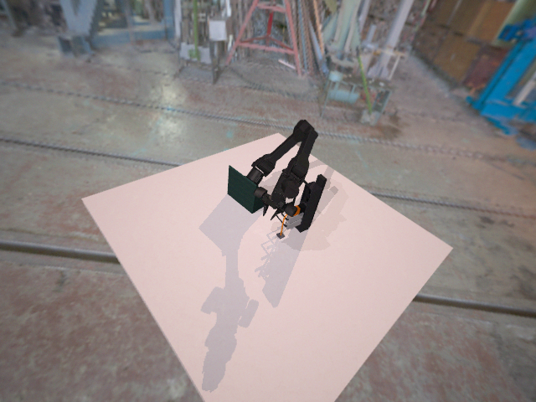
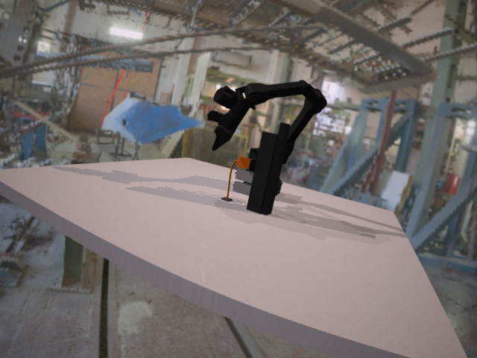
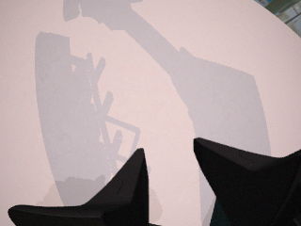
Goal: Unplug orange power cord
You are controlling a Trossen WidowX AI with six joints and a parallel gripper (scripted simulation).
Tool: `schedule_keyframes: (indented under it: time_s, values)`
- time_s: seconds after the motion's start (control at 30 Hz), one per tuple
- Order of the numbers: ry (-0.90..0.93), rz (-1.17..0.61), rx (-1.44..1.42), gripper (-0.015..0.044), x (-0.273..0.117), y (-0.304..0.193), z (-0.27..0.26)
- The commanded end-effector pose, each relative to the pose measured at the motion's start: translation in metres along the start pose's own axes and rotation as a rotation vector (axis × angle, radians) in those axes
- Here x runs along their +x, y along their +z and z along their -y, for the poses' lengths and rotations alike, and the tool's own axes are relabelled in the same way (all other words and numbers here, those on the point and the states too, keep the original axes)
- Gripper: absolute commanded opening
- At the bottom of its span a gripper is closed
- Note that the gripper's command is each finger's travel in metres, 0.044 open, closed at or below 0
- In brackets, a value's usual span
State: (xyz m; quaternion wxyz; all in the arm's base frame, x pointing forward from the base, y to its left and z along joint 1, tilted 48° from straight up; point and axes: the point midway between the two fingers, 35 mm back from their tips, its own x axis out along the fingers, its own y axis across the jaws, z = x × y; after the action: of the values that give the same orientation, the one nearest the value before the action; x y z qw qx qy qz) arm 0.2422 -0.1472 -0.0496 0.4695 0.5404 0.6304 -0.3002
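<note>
The black power strip (image 1: 313, 202) (image 2: 261, 177) stands upright on the table. The orange plug (image 1: 297, 210) (image 2: 244, 162) sits against its side, above two grey plugs (image 1: 295, 222) (image 2: 242, 187). The orange cord (image 1: 282, 224) (image 2: 229, 180) drops from the plug to a small dark pad (image 1: 280, 235) (image 2: 226, 199) on the table. My gripper (image 1: 269, 215) (image 2: 214, 148) (image 3: 169, 150) is partly open with nothing between the fingers. It points down, higher than the orange plug and off to its cord side, not touching it. The arm hides part of the strip's side in the top view. The wrist view shows no plug.
A dark green panel (image 1: 242, 189) stands by the arm's base, on the other side of the arm from the strip. Thin black bars beside the strip are mostly hidden by the arm. The pale table (image 1: 328, 294) (image 2: 308, 277) carries shadows of the arm and strip.
</note>
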Motion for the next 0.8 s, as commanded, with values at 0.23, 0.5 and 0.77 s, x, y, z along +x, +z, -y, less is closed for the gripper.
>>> schedule_keyframes:
  time_s: [0.23, 0.5, 0.77]
  values:
    - [0.026, -0.41, 0.517, 0.016, -0.0329, -0.0606, -0.0455]
    - [0.026, -0.41, 0.517, 0.016, -0.0329, -0.0606, -0.0455]
    - [0.026, -0.41, 0.517, 0.016, -0.0344, -0.0636, -0.0468]
